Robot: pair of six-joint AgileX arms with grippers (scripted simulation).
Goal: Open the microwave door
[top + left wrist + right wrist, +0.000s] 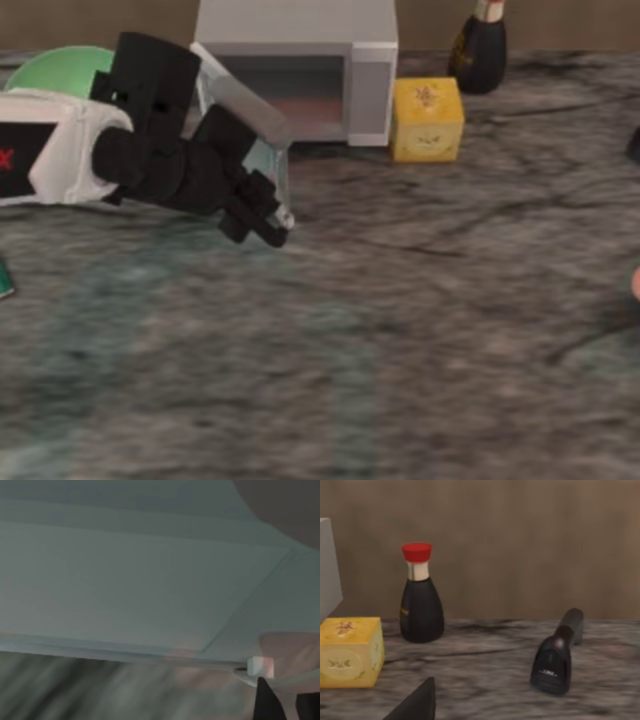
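The silver-grey microwave (300,30) stands at the back of the table, its cavity (300,95) showing. The microwave door (255,110) is swung out toward the front left, hinged at the left side. My left gripper (265,218) is at the door's free end, shut on its edge. In the left wrist view the door (125,580) fills most of the picture, and the dark fingers (267,702) sit right under a small white block (261,665) on its rim. Of my right gripper only one dark fingertip (420,702) shows, far from the microwave.
A yellow cube (428,120) sits against the microwave's control panel (372,95). A dark soy-sauce bottle (480,50) with a red cap (416,551) stands behind it. A black handheld scanner (557,655) lies at the right. A green round thing (55,70) is behind my left arm.
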